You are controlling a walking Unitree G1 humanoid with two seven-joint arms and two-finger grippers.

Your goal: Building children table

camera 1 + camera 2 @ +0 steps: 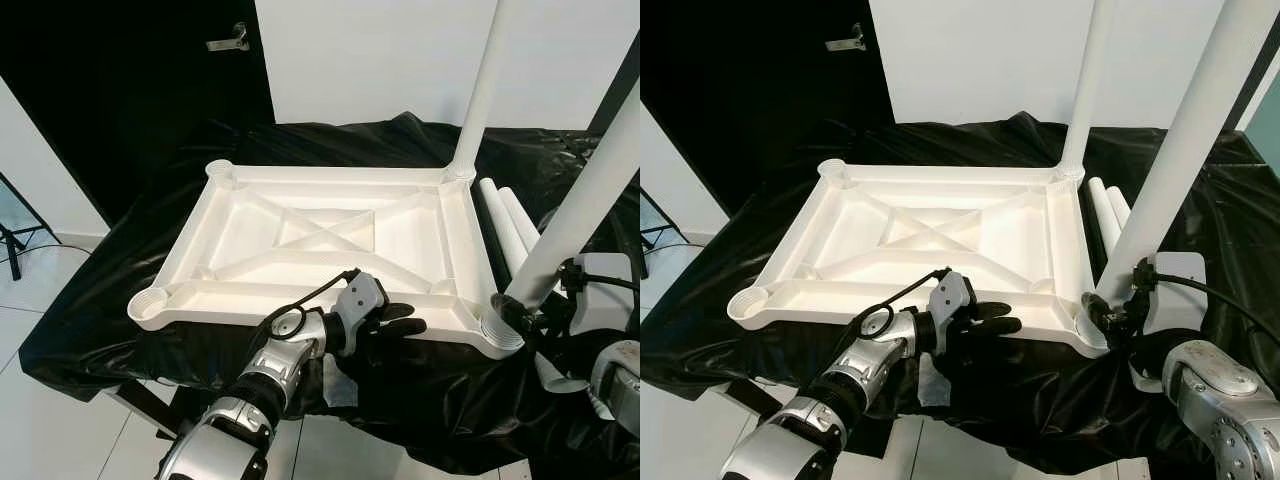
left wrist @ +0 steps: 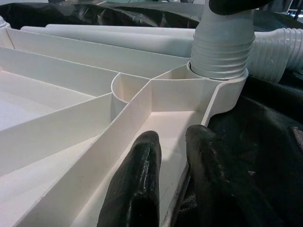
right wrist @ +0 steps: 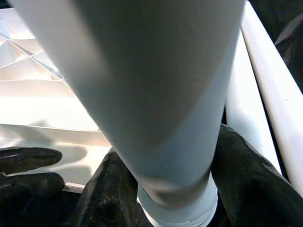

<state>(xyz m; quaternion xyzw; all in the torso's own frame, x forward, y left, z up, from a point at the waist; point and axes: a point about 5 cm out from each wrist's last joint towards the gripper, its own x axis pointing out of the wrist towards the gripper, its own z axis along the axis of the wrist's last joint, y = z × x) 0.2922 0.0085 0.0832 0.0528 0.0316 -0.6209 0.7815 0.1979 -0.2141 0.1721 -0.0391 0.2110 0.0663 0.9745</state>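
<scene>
An upturned white table top [image 1: 190, 245] lies on a black-draped surface. One white leg [image 1: 485, 80] stands in its far right corner. A second leg [image 1: 580, 210] stands tilted in the near right corner socket [image 2: 220, 52], and my right gripper [image 1: 515, 315] is shut on its base, with fingers [image 3: 246, 179] on either side. My left gripper [image 1: 405, 325] rests on the near rim, and its fingers [image 2: 137, 179] are parted at that edge. Two loose legs [image 1: 505, 225] lie just right of the top. The sockets at near left [image 1: 150, 300] and far left [image 1: 218, 168] are empty.
The black cloth [image 1: 120, 320] hangs over the edges of the surface. A dark door with a handle [image 1: 230, 42] is at back left beside a white wall. Pale floor [image 1: 40, 420] and a stand's foot [image 1: 12, 240] are on the left.
</scene>
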